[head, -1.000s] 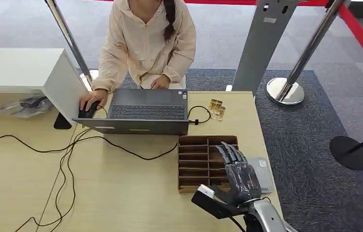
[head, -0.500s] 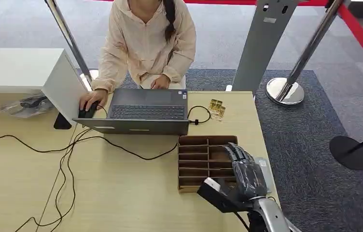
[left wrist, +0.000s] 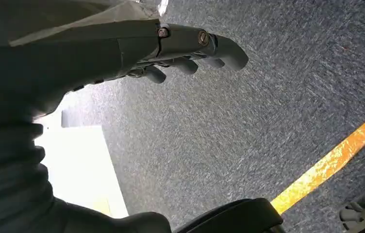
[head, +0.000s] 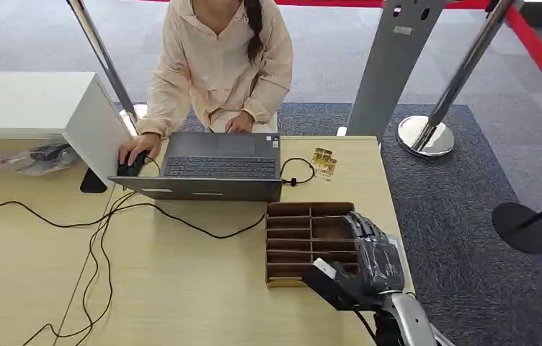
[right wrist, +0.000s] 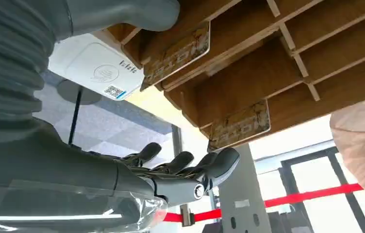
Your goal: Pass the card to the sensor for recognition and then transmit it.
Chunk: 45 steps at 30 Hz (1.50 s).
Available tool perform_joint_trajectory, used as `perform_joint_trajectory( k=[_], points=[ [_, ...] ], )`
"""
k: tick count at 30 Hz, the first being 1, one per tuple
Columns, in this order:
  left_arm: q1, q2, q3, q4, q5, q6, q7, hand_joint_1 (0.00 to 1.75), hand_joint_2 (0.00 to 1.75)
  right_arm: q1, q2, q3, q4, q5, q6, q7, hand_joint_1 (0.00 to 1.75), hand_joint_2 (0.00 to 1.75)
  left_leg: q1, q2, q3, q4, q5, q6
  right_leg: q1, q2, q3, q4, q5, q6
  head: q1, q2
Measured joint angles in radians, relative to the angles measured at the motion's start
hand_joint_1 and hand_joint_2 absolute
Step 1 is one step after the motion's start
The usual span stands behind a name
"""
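Observation:
My right hand (head: 372, 258) hovers, fingers spread and holding nothing, over the right end of the wooden slotted box (head: 290, 213) and covers the card reader beside it. In the right wrist view the white sensor (right wrist: 95, 70) lies next to the box (right wrist: 287, 53). Two brown printed cards stand in its slots, one (right wrist: 178, 53) close to the sensor and one (right wrist: 241, 124) further along. The thumb (right wrist: 122, 12) and fingers (right wrist: 180, 167) are apart, short of the cards. My left hand (left wrist: 185, 48) hangs over grey carpet, loosely extended and holding nothing.
A person (head: 218, 65) sits behind an open laptop (head: 218, 167), one hand on a mouse. Small gold cards (head: 323, 162) lie by the laptop's cable. Black cables (head: 102, 238) trail over the left of the table. A stanchion base (head: 425, 135) stands beyond the table's right edge.
My right hand has shifted to the right along the box, from over its right compartments to over the sensor, its fingers bending down a little. The person and the table's things stay put.

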Motion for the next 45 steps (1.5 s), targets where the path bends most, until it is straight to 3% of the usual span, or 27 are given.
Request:
perform_joint_trajectory(
  k=[13,16,18,19,20,23,45],
  points=[
    [0.0,0.0,0.0,0.0,0.0,0.001,0.0,0.0,1.75,0.0,0.0,-0.008,0.047,-0.013,0.0,-0.005,0.37,1.75,0.0,0.0,0.0,0.0,0.0,0.0,0.0,0.0,0.0,0.0,0.0,0.0,0.0,0.0],
    [0.0,0.0,0.0,0.0,0.0,0.002,0.0,0.0,1.75,0.0,0.0,-0.008,0.055,-0.014,-0.001,-0.006,0.44,1.75,0.0,0.0,0.0,0.0,0.0,0.0,0.0,0.0,0.0,0.0,0.0,0.0,0.0,0.0],
    [0.0,0.0,0.0,0.0,0.0,0.002,0.0,0.0,1.75,0.0,0.0,-0.008,0.057,-0.015,-0.002,-0.006,0.63,1.75,0.0,0.0,0.0,0.0,0.0,0.0,0.0,0.0,0.0,0.0,0.0,0.0,0.0,0.0],
    [0.0,0.0,0.0,0.0,0.0,0.002,0.0,0.0,1.75,0.0,0.0,-0.008,0.059,-0.016,-0.003,-0.006,0.96,1.75,0.0,0.0,0.0,0.0,0.0,0.0,0.0,0.0,0.0,0.0,0.0,0.0,0.0,0.0],
    [0.0,0.0,0.0,0.0,0.0,0.002,0.0,0.0,1.75,0.0,0.0,-0.008,0.061,-0.017,-0.003,-0.006,1.41,1.75,0.0,0.0,0.0,0.0,0.0,0.0,0.0,0.0,0.0,0.0,0.0,0.0,0.0,0.0],
    [0.0,0.0,0.0,0.0,0.0,0.002,0.0,0.0,1.75,0.002,0.0,-0.009,0.066,-0.018,-0.008,-0.006,1.75,1.75,0.0,0.0,0.0,0.0,0.0,0.0,0.0,0.0,0.0,0.0,0.0,0.0,0.0,0.0],
    [0.001,0.0,0.0,0.0,-0.006,0.002,-0.003,0.0,1.75,0.002,0.005,-0.024,0.084,-0.013,-0.039,-0.016,1.75,1.75,0.0,0.0,0.001,0.0,0.0,0.0,0.0,0.0,0.001,0.0,0.0,0.0,0.0,0.0]
  ],
)
